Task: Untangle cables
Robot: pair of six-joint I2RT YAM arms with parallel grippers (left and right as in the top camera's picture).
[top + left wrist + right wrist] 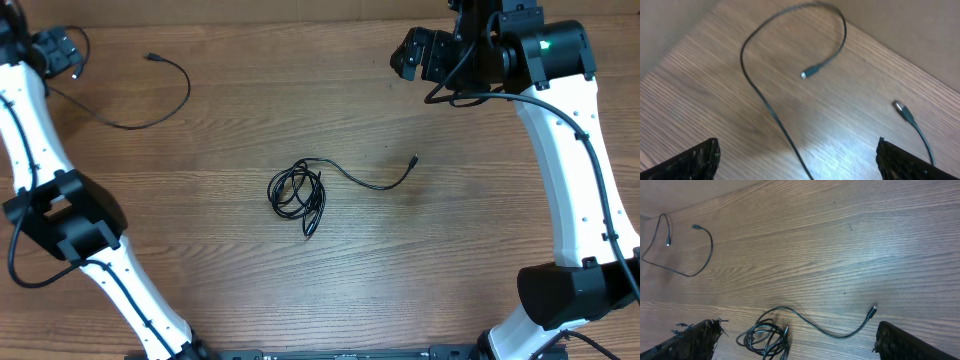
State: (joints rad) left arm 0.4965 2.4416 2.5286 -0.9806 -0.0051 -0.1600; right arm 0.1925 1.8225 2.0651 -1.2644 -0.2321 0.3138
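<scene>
The wood-grain brown bench [230, 280] has a small tangled coil of thin black cable [297, 193] sitting about in the middle, one tail snaking off to the right and ending in a little plug tip [414, 158]. A second thin black cable [188, 90] lies in a loose curve near the far left corner, well apart from the coil. The left end effector [797, 152] hangs over that loose strand, jaws wide apart, gripping nothing. The right end effector [797, 330] is spread wide and empty too

A brown wood-grain table [300, 100] fills the overhead view, its grain running left to right. Past its far edge lies a plain pale surface [920, 30].
</scene>
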